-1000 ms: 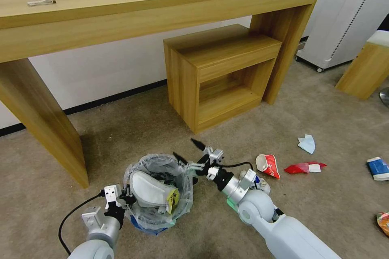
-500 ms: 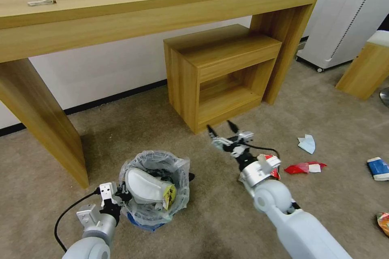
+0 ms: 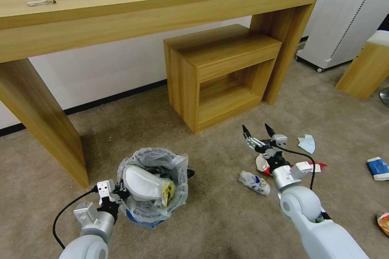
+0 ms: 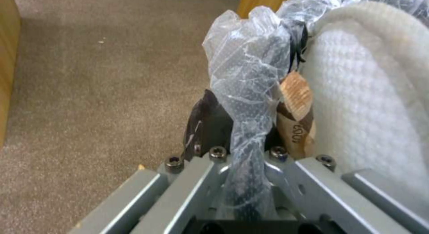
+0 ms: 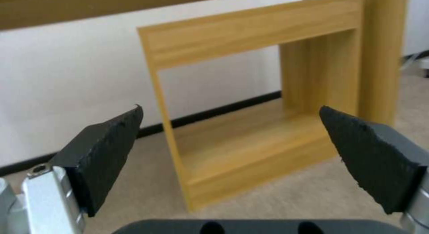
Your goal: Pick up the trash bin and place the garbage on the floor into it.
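Blue and lined with crinkly clear plastic, the bin [image 3: 153, 188] hung at the robot's lower left, its rim clamped in the left hand [image 3: 115, 194]; the left wrist view showed the bag [image 4: 245, 93] pinched between the fingers. A white slipper [image 3: 142, 182] lay inside the bin. The right hand [image 3: 258, 131] hovered above the carpet [image 3: 202, 218] with its fingers [image 5: 112, 147] spread wide and empty. Near it on the floor lay a crushed bottle [image 3: 254, 182], red wrappers [image 3: 314, 166], a light-blue mask [image 3: 306, 144] and a blue-white cup [image 3: 378, 168].
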{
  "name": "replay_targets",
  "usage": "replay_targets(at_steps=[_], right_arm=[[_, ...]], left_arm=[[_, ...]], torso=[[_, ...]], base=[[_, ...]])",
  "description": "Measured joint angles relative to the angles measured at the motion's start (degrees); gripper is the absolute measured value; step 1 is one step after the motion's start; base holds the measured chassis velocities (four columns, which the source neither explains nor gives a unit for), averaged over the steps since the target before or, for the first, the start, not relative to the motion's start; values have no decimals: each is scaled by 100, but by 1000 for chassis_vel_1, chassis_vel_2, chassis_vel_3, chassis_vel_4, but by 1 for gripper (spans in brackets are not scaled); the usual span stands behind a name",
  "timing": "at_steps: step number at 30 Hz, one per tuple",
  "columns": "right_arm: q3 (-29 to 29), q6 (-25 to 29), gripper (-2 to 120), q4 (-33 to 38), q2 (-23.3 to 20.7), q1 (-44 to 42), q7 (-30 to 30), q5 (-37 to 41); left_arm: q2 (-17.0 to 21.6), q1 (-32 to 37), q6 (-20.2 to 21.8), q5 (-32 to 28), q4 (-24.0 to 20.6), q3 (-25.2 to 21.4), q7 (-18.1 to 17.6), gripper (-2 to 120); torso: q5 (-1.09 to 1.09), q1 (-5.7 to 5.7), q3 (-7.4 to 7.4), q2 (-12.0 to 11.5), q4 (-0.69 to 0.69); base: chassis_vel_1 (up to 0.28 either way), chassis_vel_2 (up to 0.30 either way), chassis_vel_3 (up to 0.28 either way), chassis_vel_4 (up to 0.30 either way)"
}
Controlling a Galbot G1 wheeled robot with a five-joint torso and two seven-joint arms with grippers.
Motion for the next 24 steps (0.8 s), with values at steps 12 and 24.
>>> replay_targets(at_steps=[12, 24], right_arm=[[617, 160, 100, -51, 143, -700, -18, -204], [726, 271, 100, -141, 406, -884, -115, -347]], left_arm=[[146, -33, -23, -35, 31, 25, 6, 0], [266, -37, 0, -106, 41, 28, 8, 0]], torso=[[0, 0, 0, 0, -1], [0, 0, 0, 0, 0]], base=[[0, 0, 0, 0], [0, 0, 0, 0]])
